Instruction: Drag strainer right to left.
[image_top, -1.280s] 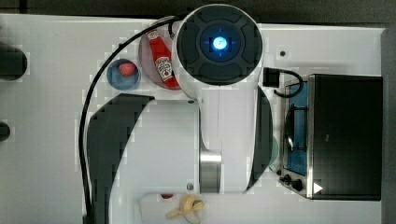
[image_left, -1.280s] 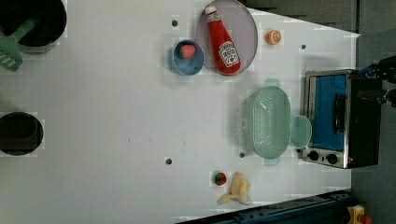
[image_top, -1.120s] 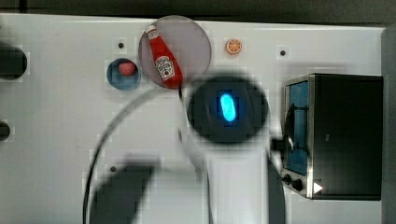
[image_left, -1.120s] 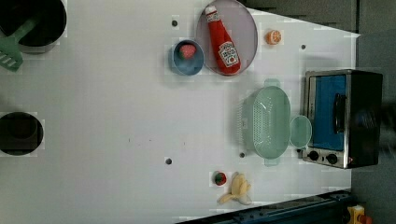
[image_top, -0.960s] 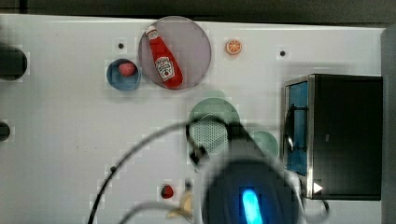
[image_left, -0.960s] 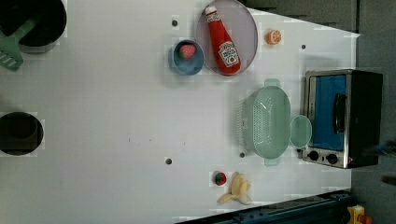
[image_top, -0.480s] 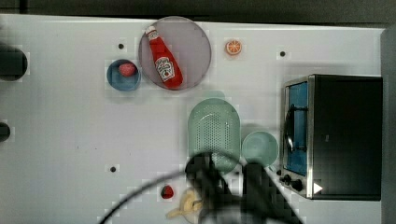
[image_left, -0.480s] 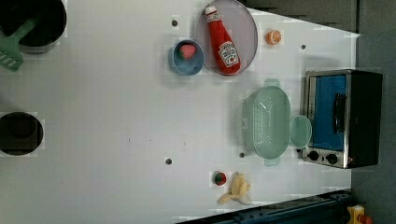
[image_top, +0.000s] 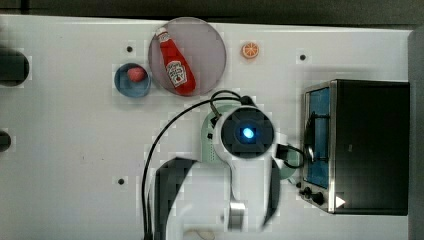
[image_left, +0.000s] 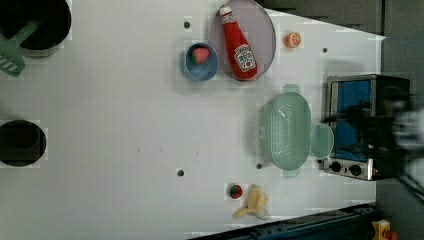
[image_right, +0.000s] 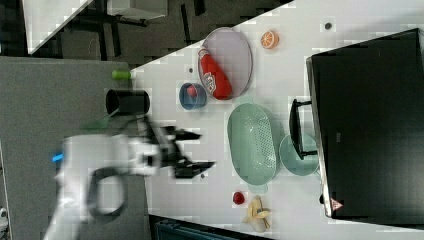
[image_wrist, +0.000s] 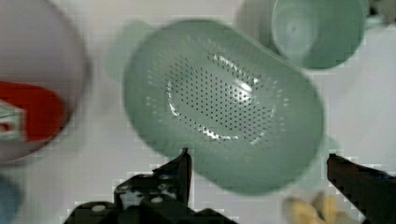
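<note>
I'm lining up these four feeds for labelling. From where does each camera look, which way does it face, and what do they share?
Top view: overhead, straight down; the arm's blue-lit body covers most of the strainer.
Left view: overhead, down on the table; a blurred part of the arm crosses the toaster oven.
Right view: high and angled, turned sideways; the open gripper hangs beside the strainer.
Wrist view: on the arm, looking down past its fingers at the strainer.
Shared: strainer, mint bowl, ketchup bottle.
</note>
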